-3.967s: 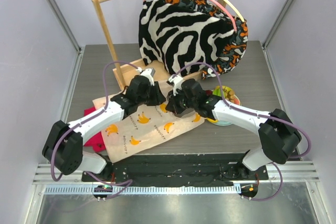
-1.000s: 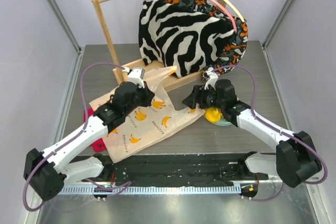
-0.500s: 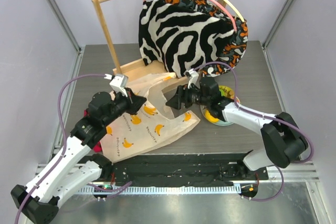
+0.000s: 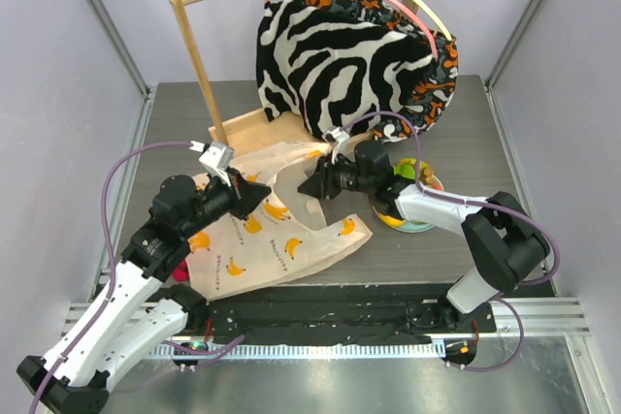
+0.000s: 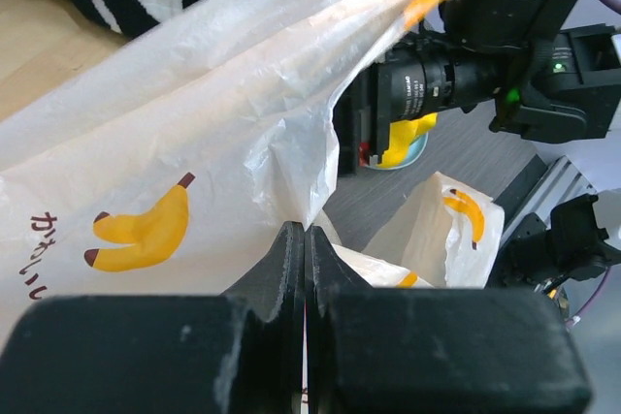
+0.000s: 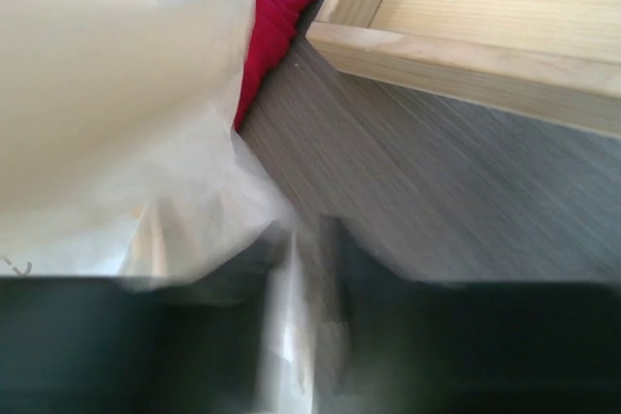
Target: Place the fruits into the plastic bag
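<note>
Translucent cream-white plastic bag (image 4: 281,235) printed with small yellow bananas lies in the centre-left of the top view, on a grey wood-grain surface (image 4: 466,123). Its lower part is flat on the surface and its upper edge is raised between the two arms. The left gripper (image 4: 260,193) has its fingers pressed together on a fold of the bag's film, which the left wrist view shows meeting the fingertips (image 5: 296,239). The right gripper (image 4: 309,186) is at the bag's upper right edge. Its wrist view is blurred, with film draped over the fingers (image 6: 281,278), which are partly open, though I cannot tell whether they are closing.

Small assorted fruits (image 4: 419,174), among them a yellow lemon (image 4: 393,215), sit on a round white-and-light-blue plate (image 4: 427,227) right of centre, apart from the bag. A red cloth (image 4: 179,264) shows at the bag's lower left edge. At the top of the frame a light wooden rack (image 4: 199,50) on a wooden base (image 4: 257,128) carries a zebra-striped garment (image 4: 330,65). Pale lilac walls (image 4: 68,123) with metal corner posts enclose the surface.
</note>
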